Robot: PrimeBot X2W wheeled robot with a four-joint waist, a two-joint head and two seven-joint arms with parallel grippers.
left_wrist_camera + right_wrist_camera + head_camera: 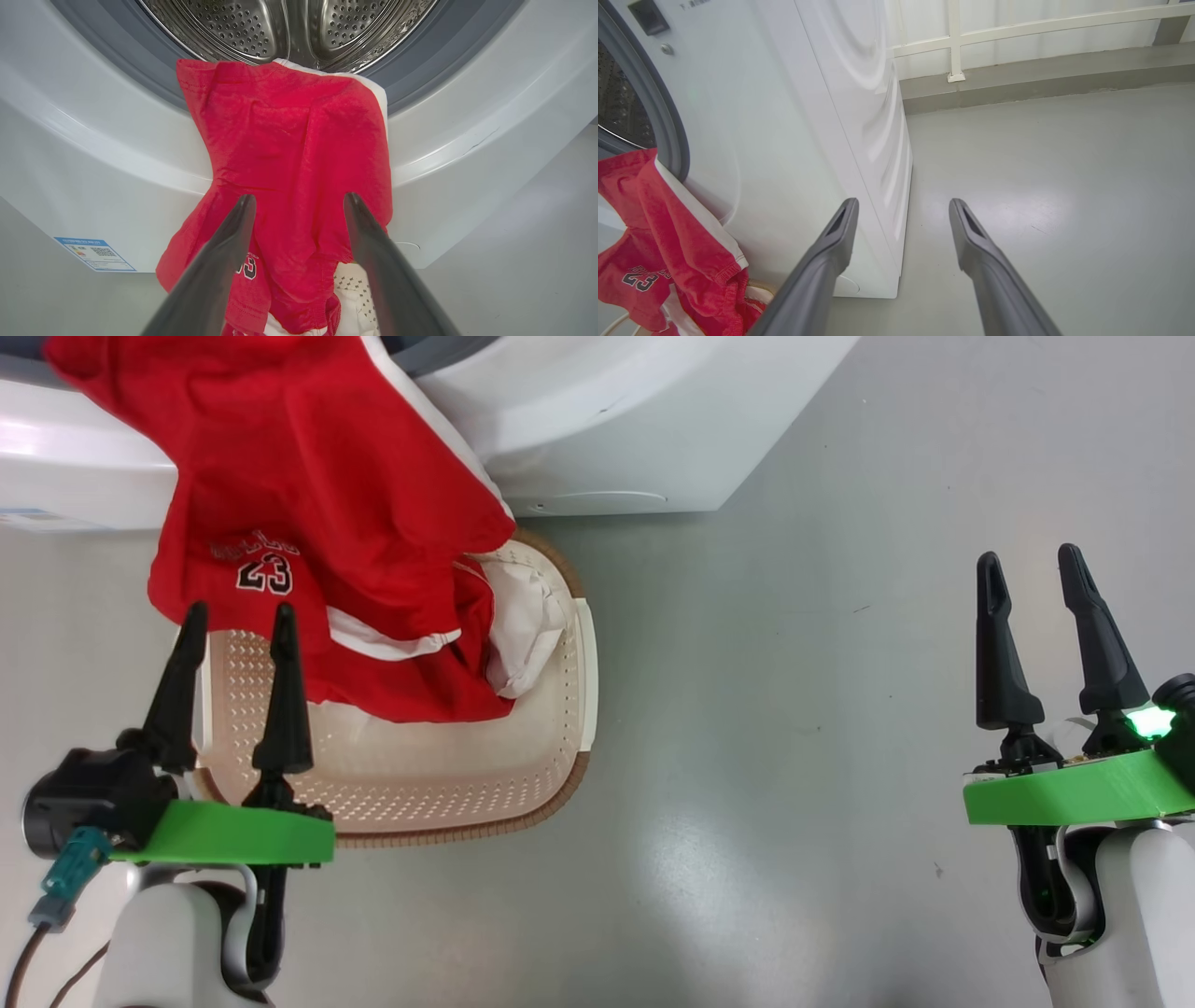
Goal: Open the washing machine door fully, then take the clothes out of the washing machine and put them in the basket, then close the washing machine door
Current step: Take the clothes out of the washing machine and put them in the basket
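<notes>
A red garment (308, 513) with white trim and the number 23 hangs from the washing machine (597, 420) opening down into the basket (420, 775) on the floor. In the left wrist view the same red garment (294, 158) drapes over the grey seal below the steel drum (289, 28). A white cloth piece (527, 616) lies in the basket's far right corner. My left gripper (238, 621) is open over the basket's left side, holding nothing. My right gripper (1032, 565) is open, far to the right over bare floor. The washing machine door is out of view.
Grey floor (794, 709) spreads to the right of the basket. A blue label (96, 254) sits low on the machine's front. In the right wrist view, the machine's white side (808, 116) stands to the left and a white railing (957, 42) runs along the far wall.
</notes>
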